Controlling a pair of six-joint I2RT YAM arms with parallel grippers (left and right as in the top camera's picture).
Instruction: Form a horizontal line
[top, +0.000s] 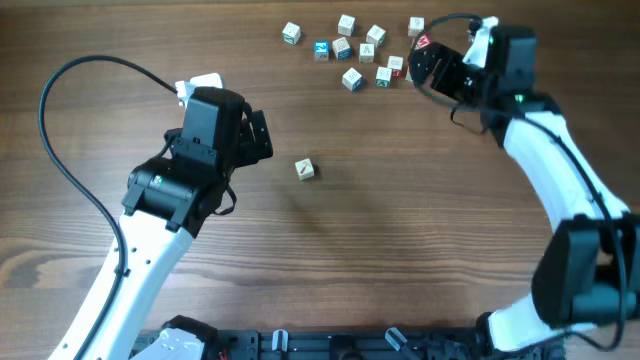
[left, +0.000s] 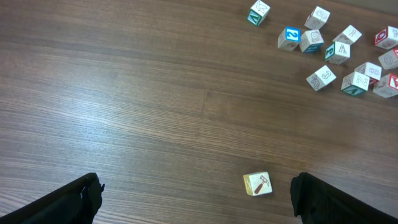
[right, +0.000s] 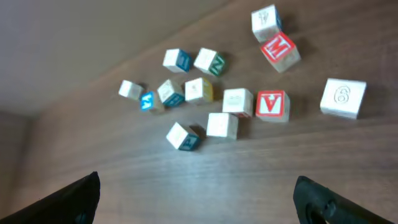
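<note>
Small wooden letter cubes (top: 342, 48) scattered loose, one lone cube (top: 305, 169) apart

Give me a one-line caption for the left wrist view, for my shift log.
Open left pincer hangs to the left of a lone hammer-picture cube; scattered letter cubes lie beyond, upper right.

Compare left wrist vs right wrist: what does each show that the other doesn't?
Left wrist only: the lone hammer-picture cube, apart from the rest. Right wrist only: the red M cube, red A cube and 6 cube in full, faces readable; the left wrist view crops that edge. Both: the loose cube scatter and the wooden table.
</note>
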